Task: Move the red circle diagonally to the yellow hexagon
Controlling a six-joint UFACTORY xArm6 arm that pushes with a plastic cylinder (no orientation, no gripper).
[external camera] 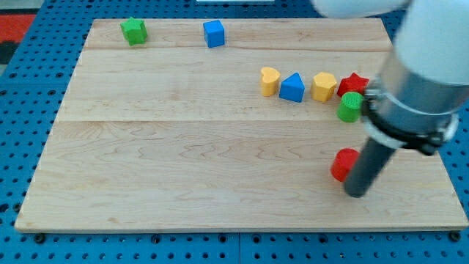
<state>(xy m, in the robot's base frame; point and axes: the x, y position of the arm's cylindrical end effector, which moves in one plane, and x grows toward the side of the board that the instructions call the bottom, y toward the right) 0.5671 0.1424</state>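
The red circle (342, 164) lies at the view's lower right of the wooden board. My tip (356, 192) touches its right side, just below and to the right of it. The yellow hexagon (323, 86) sits above, in a row of blocks at the view's upper right. The rod and arm cover part of the red circle's right edge.
In the row: a yellow heart (270, 81), a blue triangle-like block (292, 88), a red star (353, 83) and a green circle (350, 107). A green star (134, 31) and a blue cube (214, 34) lie at the view's top. The board's right edge (448, 176) is near.
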